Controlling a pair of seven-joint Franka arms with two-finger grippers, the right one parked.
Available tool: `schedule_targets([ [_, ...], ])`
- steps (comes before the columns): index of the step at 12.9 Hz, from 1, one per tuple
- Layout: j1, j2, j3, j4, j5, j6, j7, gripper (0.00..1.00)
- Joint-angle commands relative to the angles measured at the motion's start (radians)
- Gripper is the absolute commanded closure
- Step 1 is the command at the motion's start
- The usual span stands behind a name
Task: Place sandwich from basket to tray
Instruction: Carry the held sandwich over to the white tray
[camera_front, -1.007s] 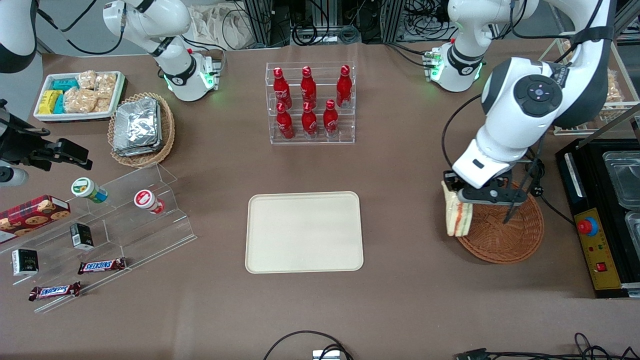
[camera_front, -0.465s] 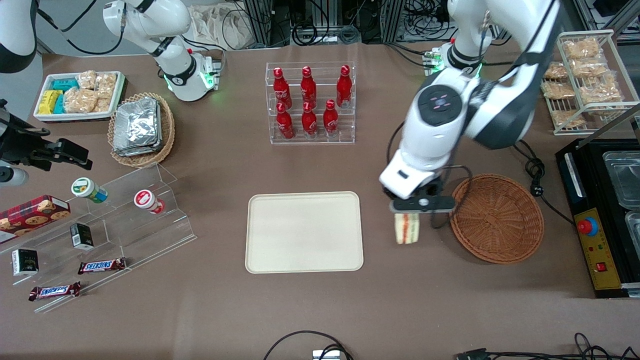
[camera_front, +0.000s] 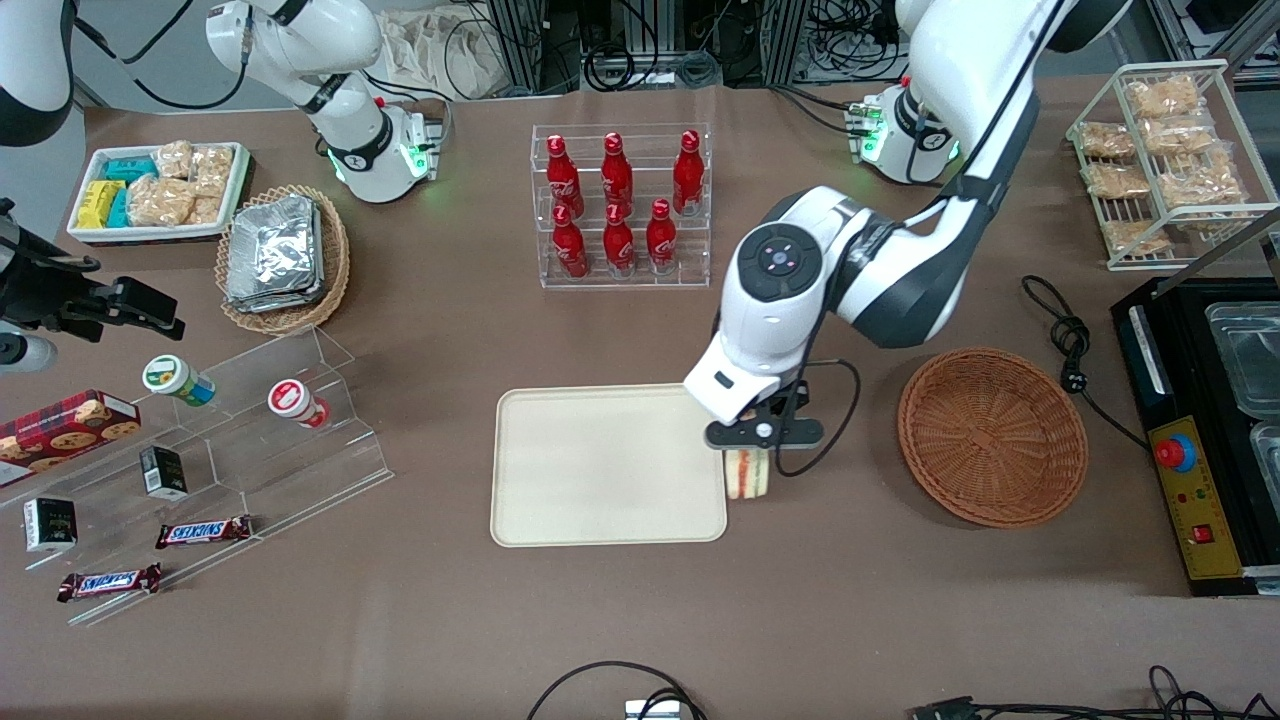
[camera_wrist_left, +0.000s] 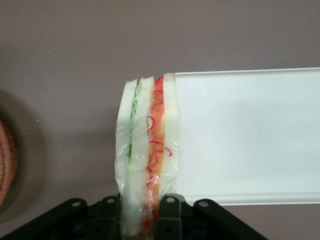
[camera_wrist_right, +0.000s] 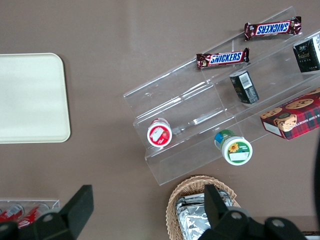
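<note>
Currently, front view: jaws (camera_front: 748, 462) shut on the sandwich (camera_front: 749, 479), hanging just over the tray (camera_front: 606, 465) edge that faces the basket (camera_front: 992, 435); basket sits empty toward the working arm's end of the tabletop. Tray interior lies sideways from the load, toward the parked arm's end.

Left wrist view: sandwich (camera_wrist_left: 147, 160) long axis parallel to tray (camera_wrist_left: 250, 135) short rim, overlapping it.

Right wrist view: two bars (camera_wrist_right: 222, 58) read "SNICKERS".

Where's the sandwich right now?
The sandwich hangs in the gripper, which is shut on it, above the tray's edge nearest the basket, seen from the front.
</note>
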Motion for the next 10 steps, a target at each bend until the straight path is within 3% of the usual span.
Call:
schedule_targets([
  [1, -0.065, 0.104, 0.005, 0.103, 0.052, 0.004, -0.013, 0.89],
  [3, -0.104, 0.157, 0.006, 0.101, 0.114, 0.055, -0.022, 0.88],
  [8, -0.13, 0.255, 0.009, 0.101, 0.12, 0.136, -0.078, 0.88],
  [10, -0.135, 0.283, 0.009, 0.1, 0.169, 0.147, -0.103, 0.88],
])
